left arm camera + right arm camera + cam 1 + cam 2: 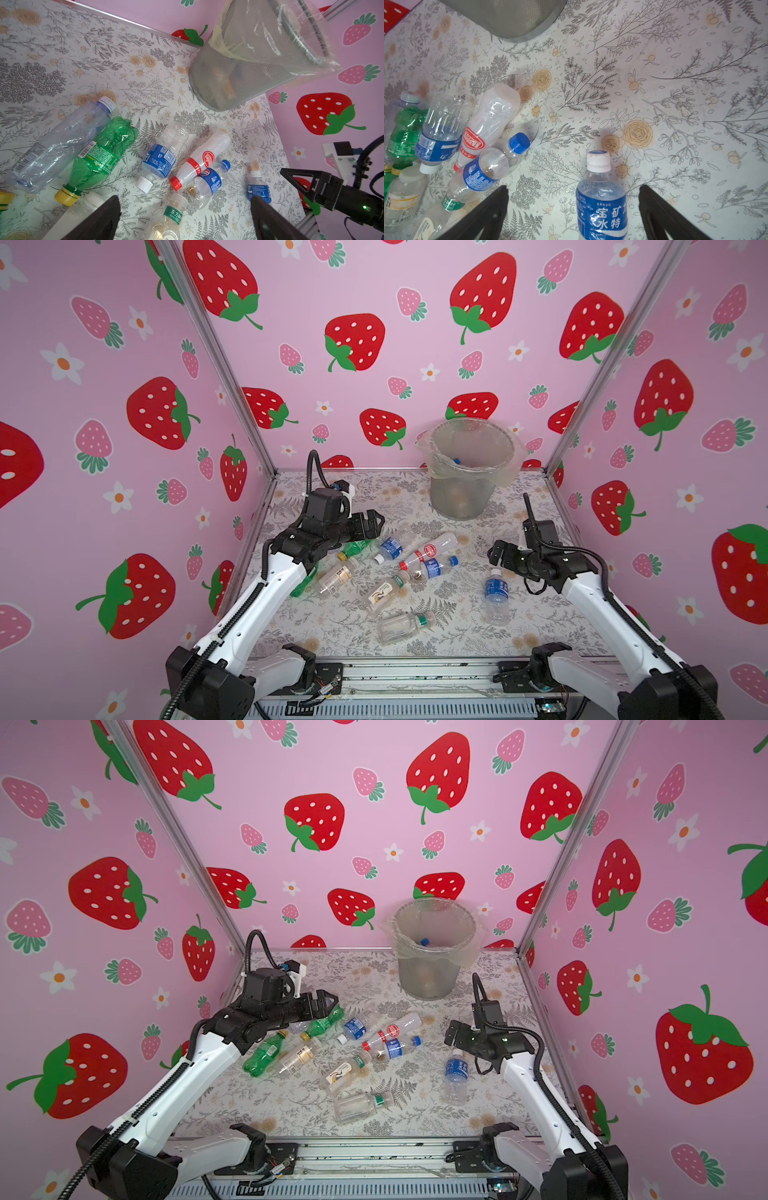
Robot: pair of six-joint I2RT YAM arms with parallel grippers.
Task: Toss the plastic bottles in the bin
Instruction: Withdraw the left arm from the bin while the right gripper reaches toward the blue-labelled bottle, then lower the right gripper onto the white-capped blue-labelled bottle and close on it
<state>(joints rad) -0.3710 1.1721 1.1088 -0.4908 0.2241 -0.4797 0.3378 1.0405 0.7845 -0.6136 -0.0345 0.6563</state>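
The step in hand looks like reaching for the next bottles, with most of the job not yet done. The left end effector [372, 524], jaws spread and empty, hovers over the left edge of the heap of plastic bottles [432, 568] lying on the surface [465, 639], near a green bottle [356, 547]. The right end effector [500, 554], likewise spread and empty, hangs just above the cap end of a lone blue-labelled bottle [496, 593], apart from the heap. Each probably needs to drop, straddle a bottle's body and close. The bin [461, 497] stands upright at the back, right of centre. A blue-capped bottle [457, 461] shows inside it, with dim shapes lower down.
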